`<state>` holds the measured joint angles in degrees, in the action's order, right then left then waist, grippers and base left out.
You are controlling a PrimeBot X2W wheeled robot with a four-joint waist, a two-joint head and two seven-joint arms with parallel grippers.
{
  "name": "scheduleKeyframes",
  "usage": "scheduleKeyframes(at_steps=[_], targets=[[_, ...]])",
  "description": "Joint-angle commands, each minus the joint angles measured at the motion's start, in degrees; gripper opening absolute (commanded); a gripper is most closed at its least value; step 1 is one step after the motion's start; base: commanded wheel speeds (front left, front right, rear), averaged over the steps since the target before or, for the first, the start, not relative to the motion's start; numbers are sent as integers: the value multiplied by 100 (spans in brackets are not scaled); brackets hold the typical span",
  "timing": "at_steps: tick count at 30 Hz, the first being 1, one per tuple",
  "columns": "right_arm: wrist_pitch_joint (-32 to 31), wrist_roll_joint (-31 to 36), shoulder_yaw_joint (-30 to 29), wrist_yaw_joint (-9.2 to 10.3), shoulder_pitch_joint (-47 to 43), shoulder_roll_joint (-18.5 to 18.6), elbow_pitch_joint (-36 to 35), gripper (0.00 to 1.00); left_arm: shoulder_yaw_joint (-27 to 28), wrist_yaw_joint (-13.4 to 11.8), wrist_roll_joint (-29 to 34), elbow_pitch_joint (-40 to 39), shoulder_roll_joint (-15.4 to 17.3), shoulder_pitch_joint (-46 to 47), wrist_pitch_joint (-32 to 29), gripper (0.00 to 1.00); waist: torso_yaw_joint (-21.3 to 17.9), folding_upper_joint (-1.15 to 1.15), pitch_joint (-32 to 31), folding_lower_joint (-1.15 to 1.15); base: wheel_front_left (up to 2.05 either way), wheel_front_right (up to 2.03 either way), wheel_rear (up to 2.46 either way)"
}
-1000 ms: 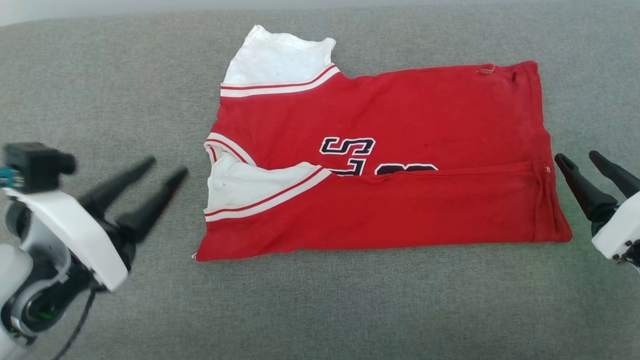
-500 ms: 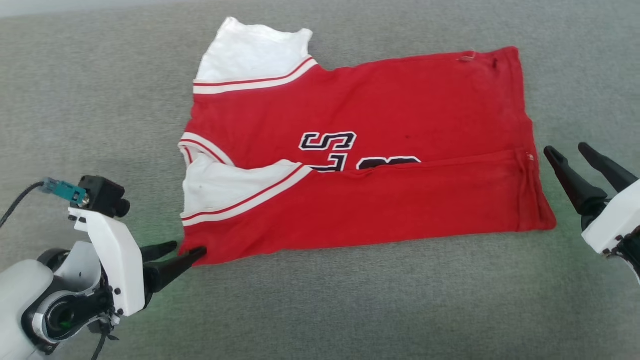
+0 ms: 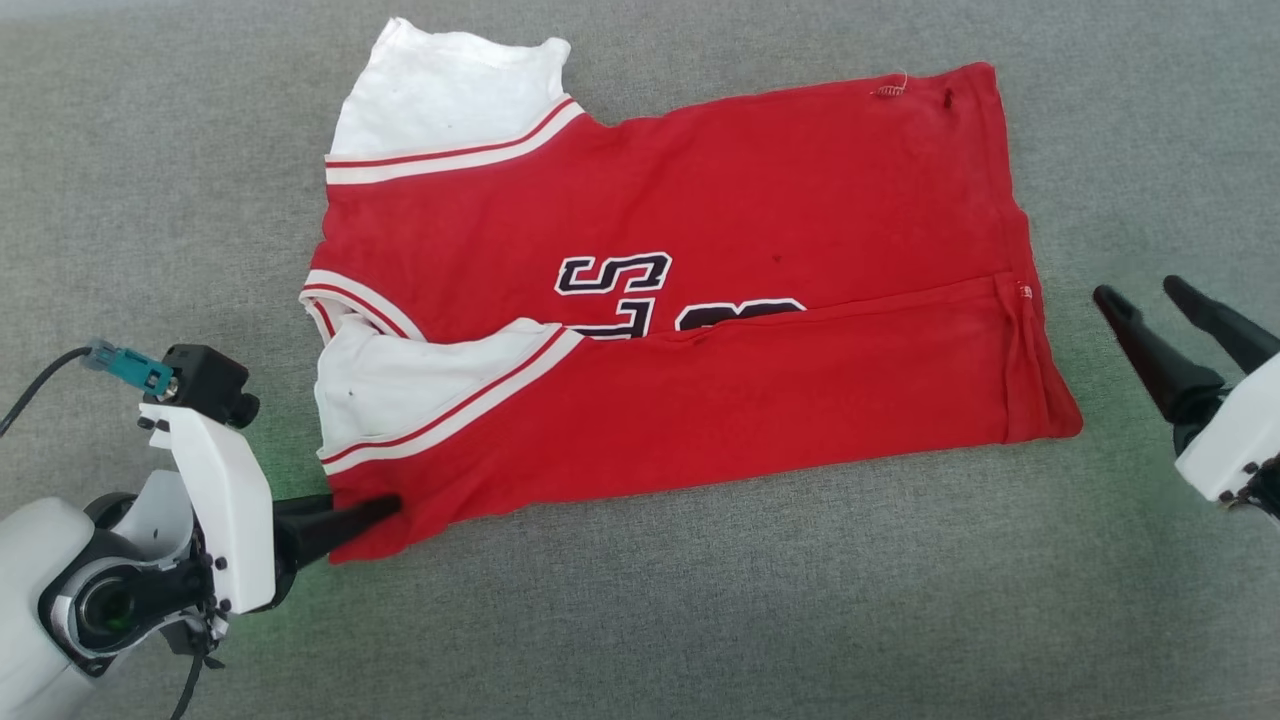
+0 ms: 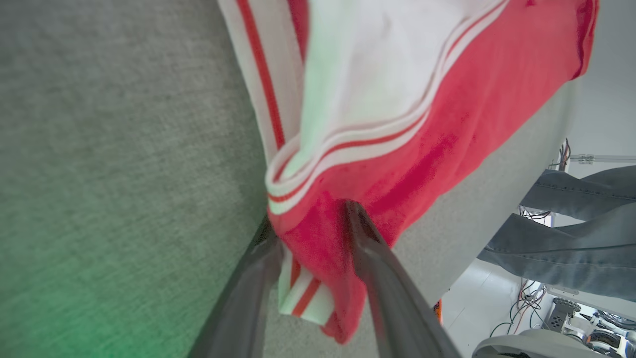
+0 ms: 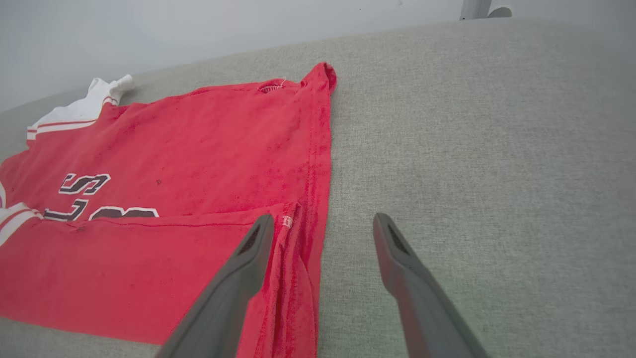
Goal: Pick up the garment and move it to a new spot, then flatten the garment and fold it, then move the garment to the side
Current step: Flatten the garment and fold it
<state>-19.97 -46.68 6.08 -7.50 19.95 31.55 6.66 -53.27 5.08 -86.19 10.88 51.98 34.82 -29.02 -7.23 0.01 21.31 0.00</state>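
The garment [image 3: 700, 300], a red jersey with white sleeves and black numerals, lies flat on the grey cushion, its near long edge folded over the middle. My left gripper [image 3: 385, 510] is at the garment's near-left corner. In the left wrist view the garment's [image 4: 397, 149] red corner sits between the two fingers of that gripper [image 4: 310, 223], whose jaws are partly narrowed with a gap still showing. My right gripper [image 3: 1135, 290] hovers open just off the hem at the right. The right wrist view shows this gripper [image 5: 323, 220] empty beside the garment's [image 5: 198, 149] hem.
The grey upholstered surface [image 3: 640, 620] stretches around the garment on all sides. Past its edge, a person's legs in grey trousers [image 4: 571, 238] stand near cables on the floor. A pale wall [image 5: 248, 25] rises behind the cushion.
My left gripper dropped from hovering at the left onto the garment's near-left corner, and its jaws narrowed around the fabric. The head camera has shifted. The right gripper kept its place.
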Motion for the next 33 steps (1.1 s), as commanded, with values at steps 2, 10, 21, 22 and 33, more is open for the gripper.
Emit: scheduleKeyframes(at_steps=[2,10,21,22,33], targets=[[-193,16,126,3,40,99,-79,100,-170,17,65,139,-303,-81,-2,0,-4,-1,32,0,0,0,0],[-1557,-52,550,3,31,531,-139,100,-117,137,235,226,-473,108,209,0,111,-1,164,0,0,0,0],[-2608,188,1235,6,527,581,266,94,-130,198,469,293,-721,285,504,0,301,-1,329,0,0,0,0],[-2606,222,1270,11,542,579,357,46,-147,203,487,304,-750,289,508,0,324,-1,322,0,0,0,0],[-2269,9,1203,3,209,621,363,0,-174,228,451,179,-661,13,827,0,465,-1,25,0,0,0,0]])
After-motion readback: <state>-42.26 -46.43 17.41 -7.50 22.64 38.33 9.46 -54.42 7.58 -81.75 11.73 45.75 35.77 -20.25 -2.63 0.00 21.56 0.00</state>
